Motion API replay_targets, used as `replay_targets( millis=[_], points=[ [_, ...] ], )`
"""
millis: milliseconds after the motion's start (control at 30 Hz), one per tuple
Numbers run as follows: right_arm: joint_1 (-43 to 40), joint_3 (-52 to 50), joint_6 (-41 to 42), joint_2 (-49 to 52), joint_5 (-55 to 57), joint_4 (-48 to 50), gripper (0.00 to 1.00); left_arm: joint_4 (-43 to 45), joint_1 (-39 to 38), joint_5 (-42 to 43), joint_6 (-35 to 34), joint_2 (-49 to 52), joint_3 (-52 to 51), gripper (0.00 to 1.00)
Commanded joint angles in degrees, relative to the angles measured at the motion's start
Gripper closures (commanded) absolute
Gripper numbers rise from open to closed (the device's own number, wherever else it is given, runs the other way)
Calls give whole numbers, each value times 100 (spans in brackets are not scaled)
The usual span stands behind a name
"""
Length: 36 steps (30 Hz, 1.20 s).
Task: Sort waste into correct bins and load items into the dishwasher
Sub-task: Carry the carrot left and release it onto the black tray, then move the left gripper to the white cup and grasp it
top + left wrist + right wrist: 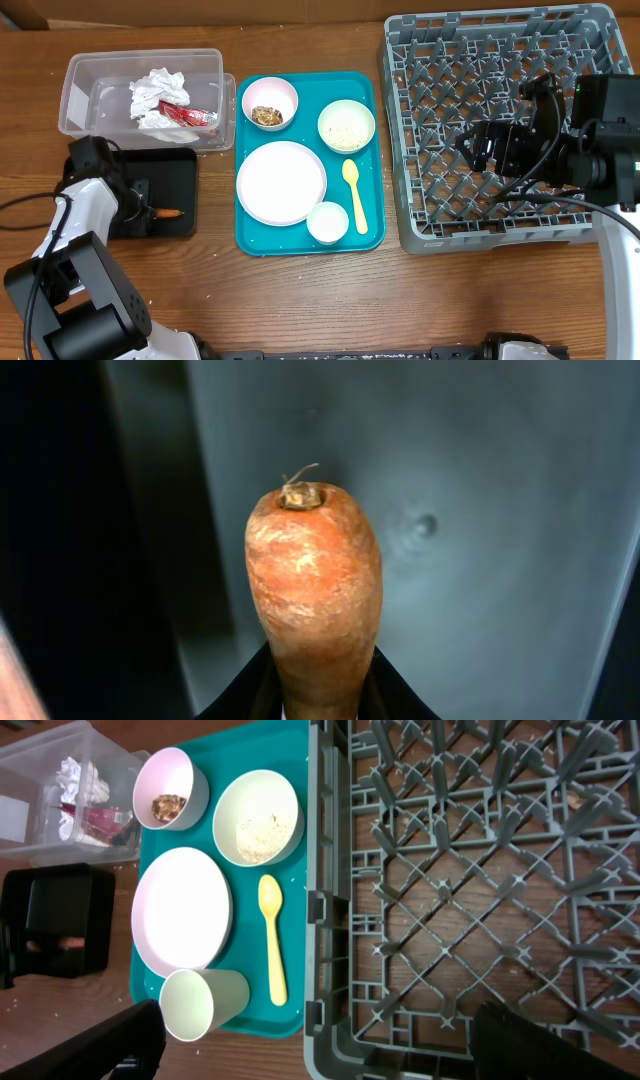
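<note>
My left gripper (150,207) is shut on the orange carrot piece (313,580) and holds it just above the black tray (170,178); the carrot's tip shows in the overhead view (170,213). The clear tub (90,72) holds crumpled napkins (155,95) and the red wrapper (190,115). On the teal tray are the plate (281,182), a bowl with the brown lump (268,103), a bowl with rice (346,126), the cup (327,221) and the yellow spoon (354,195). My right gripper (490,145) is open and empty above the grey dish rack (420,215).
The teal tray (250,235) lies between the bins and the rack. In the right wrist view the rack's left wall (320,870) runs beside the tray, with the cup (200,1002) standing upright and the spoon (272,935) close by.
</note>
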Motion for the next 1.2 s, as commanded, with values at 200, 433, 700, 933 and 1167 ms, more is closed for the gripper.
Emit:
replay_targets(
  millis=[200, 433, 700, 933, 1167],
  points=[
    [-9, 116, -7, 61, 4, -76, 0, 1163, 9, 688, 848, -190, 330, 17],
    [-9, 116, -7, 61, 4, -114, 0, 1045, -46, 713, 1799, -868, 1102, 0],
    [-9, 116, -9, 61, 4, -90, 0, 612, -863, 1626, 4295, -2116, 1587, 0],
    [-9, 116, -9, 61, 4, -92, 0, -199, -2304, 2330, 6494, -2323, 1578, 13],
    [-9, 116, -9, 61, 4, -90, 0, -1255, -3630, 2365, 6730, -1541, 1565, 43]
  ],
)
